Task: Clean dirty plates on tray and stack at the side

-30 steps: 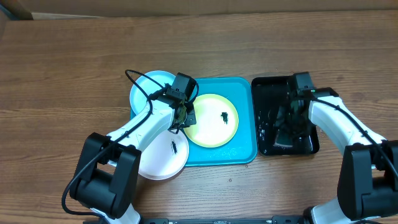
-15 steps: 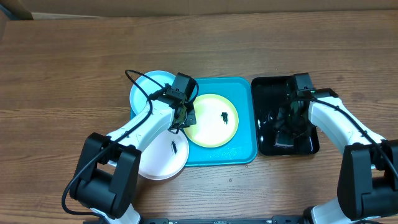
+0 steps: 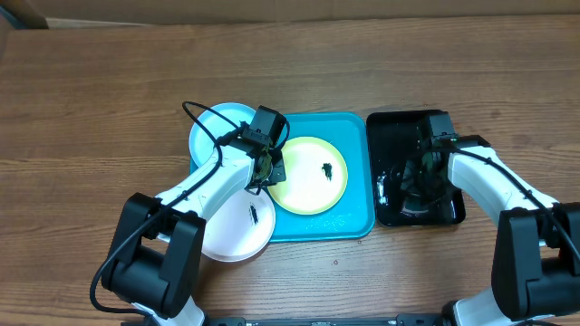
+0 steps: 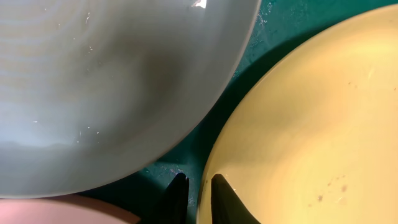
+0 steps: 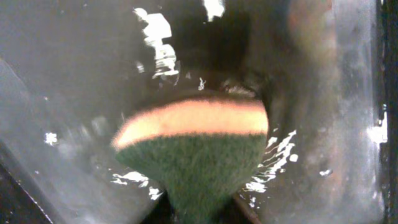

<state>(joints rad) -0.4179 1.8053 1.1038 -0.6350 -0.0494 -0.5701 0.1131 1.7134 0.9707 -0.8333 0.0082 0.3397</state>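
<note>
The yellow-green plate [image 3: 313, 181], with a dark smudge [image 3: 323, 168], lies on the turquoise tray [image 3: 353, 222]. My left gripper [image 3: 270, 168] is shut on its left rim; in the left wrist view the rim [image 4: 249, 124] runs between the fingertips [image 4: 227, 202]. The pale blue plate [image 3: 216, 134] overlaps the tray's left edge and also shows in the left wrist view [image 4: 93, 81]. The white plate [image 3: 231, 237], with a smudge, lies over the tray's front left corner. My right gripper [image 3: 421, 177] is shut on a green and orange sponge [image 5: 199, 149] inside the black tray.
The narrow black tray [image 3: 390, 136] stands right of the turquoise tray and its wet floor [image 5: 74, 93] glistens. A black cable [image 3: 195, 110] loops over the pale blue plate. Bare wooden table lies behind and on both sides.
My right gripper has shifted slightly toward the front inside the black tray and closed on the sponge. The left arm and the plates have not moved.
</note>
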